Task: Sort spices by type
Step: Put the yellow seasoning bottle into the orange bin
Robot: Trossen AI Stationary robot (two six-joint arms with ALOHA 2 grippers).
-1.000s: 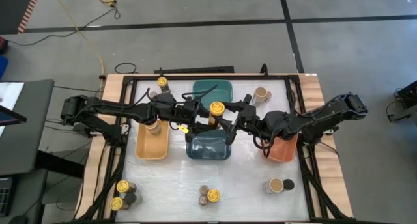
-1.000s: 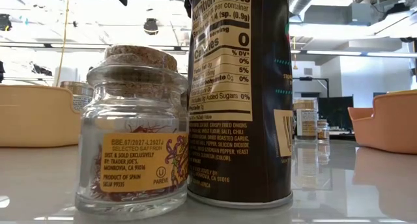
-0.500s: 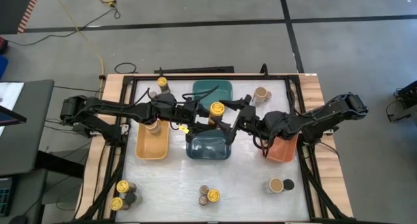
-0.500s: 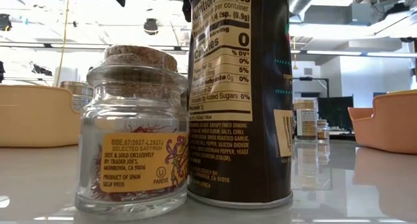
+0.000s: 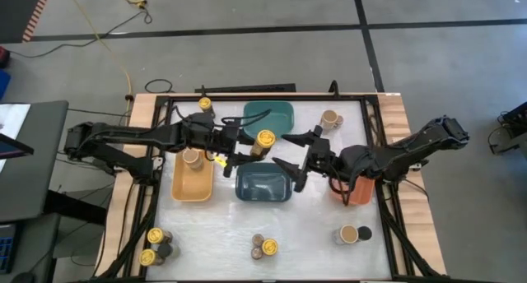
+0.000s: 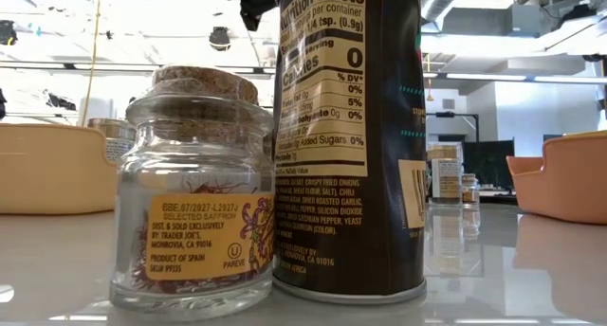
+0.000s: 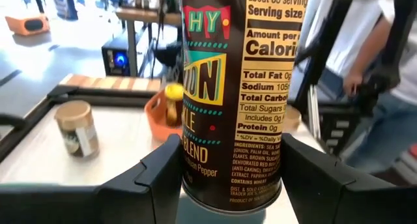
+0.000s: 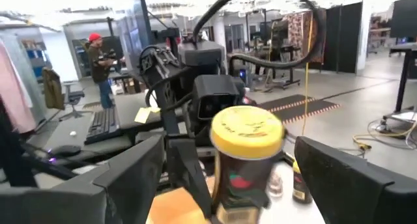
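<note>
Right now I see my left gripper clamped on a yellow-lidded spice jar, holding it upright above the counter between the teal bin and the dark-blue bin. From the left wrist, the dark fingers press both sides of the jar's brown label. My right gripper hangs just beside the jar, over the dark-blue bin's near corner, jaws spread wide and holding nothing; its wrist camera looks straight at the yellow lid.

A wide tan-topped jar stands in the yellow bin. The orange bin lies under the right arm. Other jars wait in small clusters: one pair at the far left corner, one jar near the far right, and groups along the near edge. At counter level, a cork-topped saffron jar stands touching a tall dark jar.
</note>
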